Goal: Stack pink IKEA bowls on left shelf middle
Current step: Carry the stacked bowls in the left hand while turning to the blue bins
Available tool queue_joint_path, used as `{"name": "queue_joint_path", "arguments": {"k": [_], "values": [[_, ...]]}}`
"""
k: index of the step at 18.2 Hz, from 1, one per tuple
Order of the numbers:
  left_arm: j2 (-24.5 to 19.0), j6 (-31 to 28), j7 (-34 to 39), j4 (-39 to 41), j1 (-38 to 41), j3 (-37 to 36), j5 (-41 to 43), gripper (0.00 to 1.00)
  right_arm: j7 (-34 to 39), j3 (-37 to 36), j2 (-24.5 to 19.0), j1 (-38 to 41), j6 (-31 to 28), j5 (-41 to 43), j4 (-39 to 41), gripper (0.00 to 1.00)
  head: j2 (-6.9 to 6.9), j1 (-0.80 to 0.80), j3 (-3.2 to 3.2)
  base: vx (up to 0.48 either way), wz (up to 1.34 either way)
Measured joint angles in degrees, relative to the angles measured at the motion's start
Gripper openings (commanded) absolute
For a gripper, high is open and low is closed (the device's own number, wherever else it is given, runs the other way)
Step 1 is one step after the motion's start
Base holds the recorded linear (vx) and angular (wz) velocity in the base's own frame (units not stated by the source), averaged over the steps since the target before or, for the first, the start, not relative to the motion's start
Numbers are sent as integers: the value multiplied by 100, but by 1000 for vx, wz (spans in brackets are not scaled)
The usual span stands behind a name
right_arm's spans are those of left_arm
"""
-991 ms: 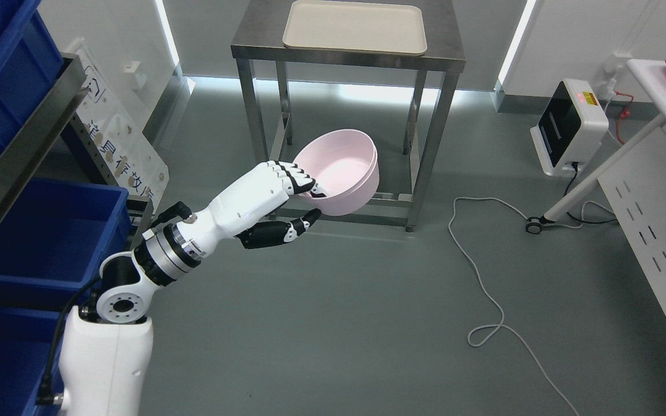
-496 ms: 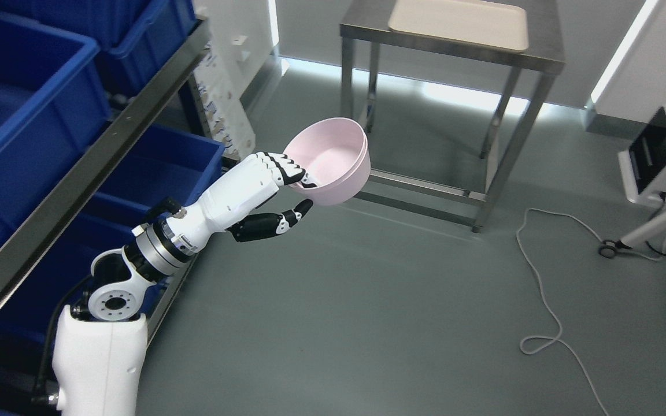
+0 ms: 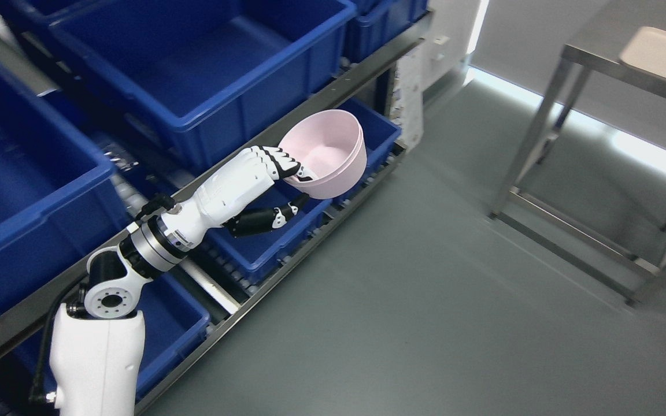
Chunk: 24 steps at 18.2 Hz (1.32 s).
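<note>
Far left, large blue bins sit tilted on a metal shelf, with more blue bins on the level below. The left arm rises from the lower left, and the left hand grips the pink bowl by its near rim, fingers hooked over the edge and thumb underneath. The bowl looks like two nested together; it hangs in the air, tilted, mouth up, in front of the lower bin near the shelf's edge. To the right lies grey floor, then a steel surface carrying a beige tray
</note>
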<state>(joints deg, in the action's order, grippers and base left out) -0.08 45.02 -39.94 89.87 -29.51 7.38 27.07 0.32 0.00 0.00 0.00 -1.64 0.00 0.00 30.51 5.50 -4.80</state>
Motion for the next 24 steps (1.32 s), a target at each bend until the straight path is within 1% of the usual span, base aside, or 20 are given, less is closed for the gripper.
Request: {"name": "queue_joint_path", "arguments": {"k": [4, 8, 10, 15, 20, 24], "values": [[2, 0, 3, 11, -153, 17, 0, 6, -1, 0, 0, -1, -20, 0, 0, 100, 0, 0, 0, -24, 813], [4, 1, 12, 18, -664, -33, 1, 6, -2, 0, 0, -1, -32, -13, 0, 100, 0, 0, 0, 16, 656], [4, 1, 17, 20, -943, -111, 14, 6, -3, 0, 0, -1, -33, -343, 0, 100, 0, 0, 0, 42, 503], [6, 18, 19, 15, -1553, -374, 131, 6, -40, 0, 0, -1, -34, -115, 0, 100, 0, 0, 0, 58, 364], [8, -102, -2, 11, -1934, -541, 193, 6, -6, 0, 0, 0, -34, -35, 0, 100, 0, 0, 0, 65, 273], [8, -170, -50, 8, -2054, -609, 212, 6, 0, 0, 0, 0, -34, -15, 0, 100, 0, 0, 0, 83, 263]]}}
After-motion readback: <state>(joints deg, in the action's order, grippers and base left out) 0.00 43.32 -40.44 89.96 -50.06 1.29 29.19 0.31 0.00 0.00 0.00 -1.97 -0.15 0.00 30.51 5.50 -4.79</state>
